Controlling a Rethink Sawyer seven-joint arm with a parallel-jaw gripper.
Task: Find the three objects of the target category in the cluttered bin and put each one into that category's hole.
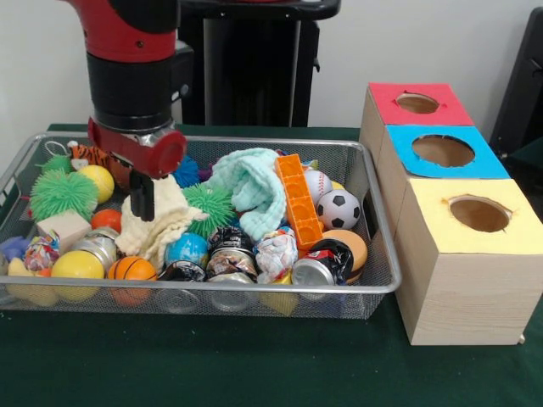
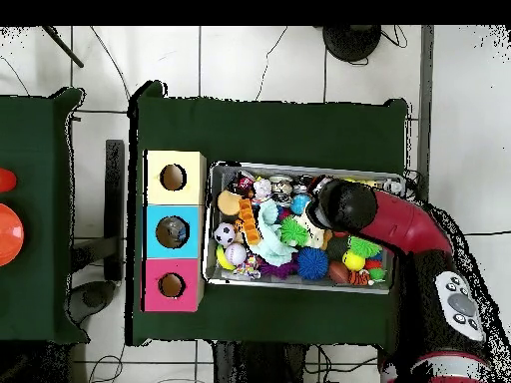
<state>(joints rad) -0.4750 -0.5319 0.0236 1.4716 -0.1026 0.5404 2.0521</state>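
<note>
The bin (image 1: 254, 291) is a shallow wire-mesh basket full of mixed items; it also shows in the overhead view (image 2: 210, 231). My gripper (image 1: 142, 200) hangs from the red and black arm over the bin's left half, its dark tip above a cream cloth (image 1: 170, 222). In the overhead view the arm's end (image 2: 343, 207) covers the gripper. Three wooden boxes with a round hole each stand beside the bin: red top (image 1: 418, 103), blue top (image 1: 443, 151), yellow top (image 1: 479, 214).
The bin holds a soccer ball (image 1: 338, 209), a baseball (image 1: 316, 184), an orange brick (image 1: 299, 199), a mint cloth (image 1: 254, 186), green spiky balls (image 1: 61, 193), a yellow ball (image 1: 77, 264), a small basketball (image 1: 131, 269) and tins (image 1: 314, 271). A green cloth covers the table.
</note>
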